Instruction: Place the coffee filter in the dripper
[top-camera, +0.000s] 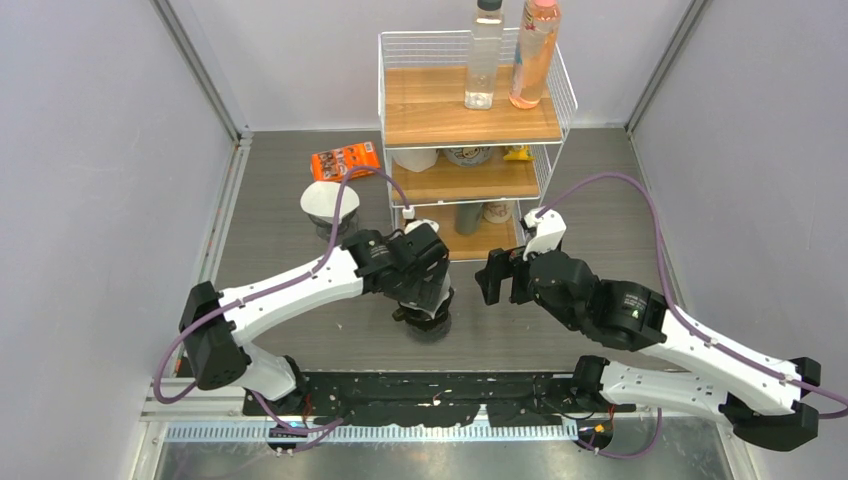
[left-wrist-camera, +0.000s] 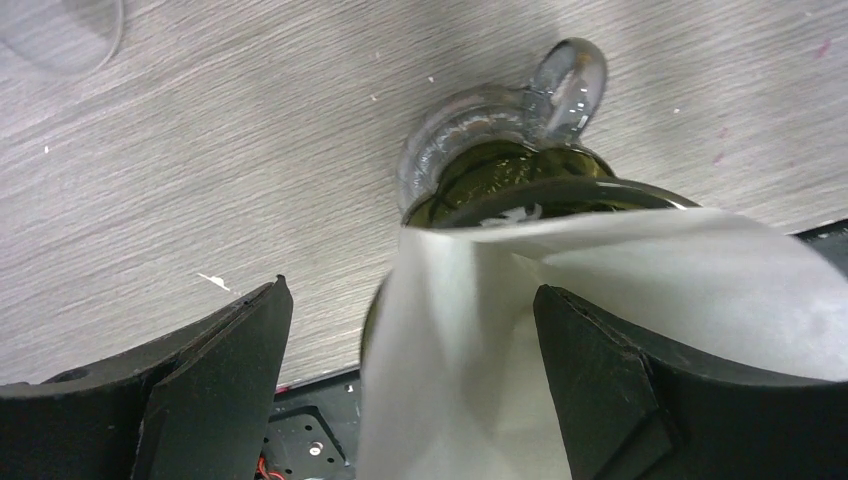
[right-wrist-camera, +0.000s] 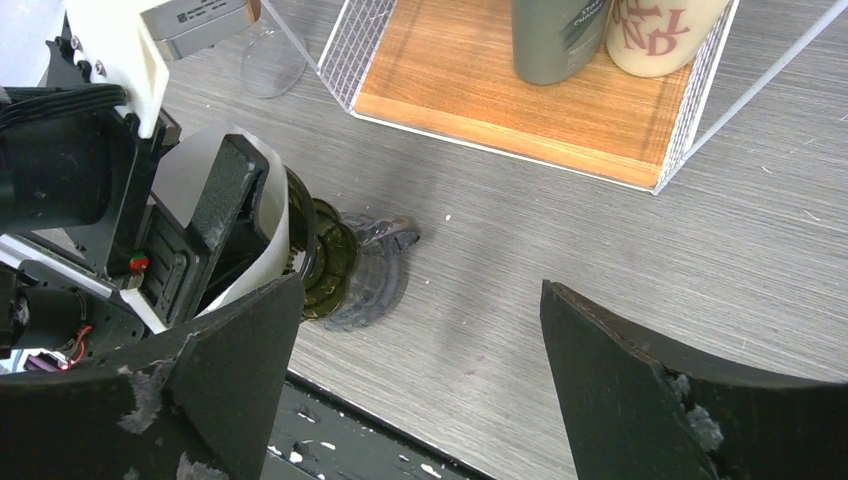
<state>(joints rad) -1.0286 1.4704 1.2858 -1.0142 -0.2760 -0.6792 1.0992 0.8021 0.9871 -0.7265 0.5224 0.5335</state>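
Observation:
The dripper (top-camera: 430, 325) is dark green glass on a clear base with a handle (left-wrist-camera: 570, 75), standing on the table near the front edge. The white paper coffee filter (left-wrist-camera: 470, 330) stands as an open cone in the dripper's mouth. My left gripper (left-wrist-camera: 410, 290) is right over it, open, with its right finger inside the filter and its left finger outside. The left finger is clear of the paper; the filter's right edge passes behind the right finger. My right gripper (right-wrist-camera: 420, 290) is open and empty just right of the dripper (right-wrist-camera: 335, 265); it also shows in the top view (top-camera: 497, 277).
A wire rack (top-camera: 470, 120) with wooden shelves stands behind, with two bottles (top-camera: 484, 55) on top and jars below. A glass holding white filters (top-camera: 330, 205) stands at the back left, with an orange packet (top-camera: 345, 160) beyond it. The black base rail (top-camera: 430, 400) runs along the front.

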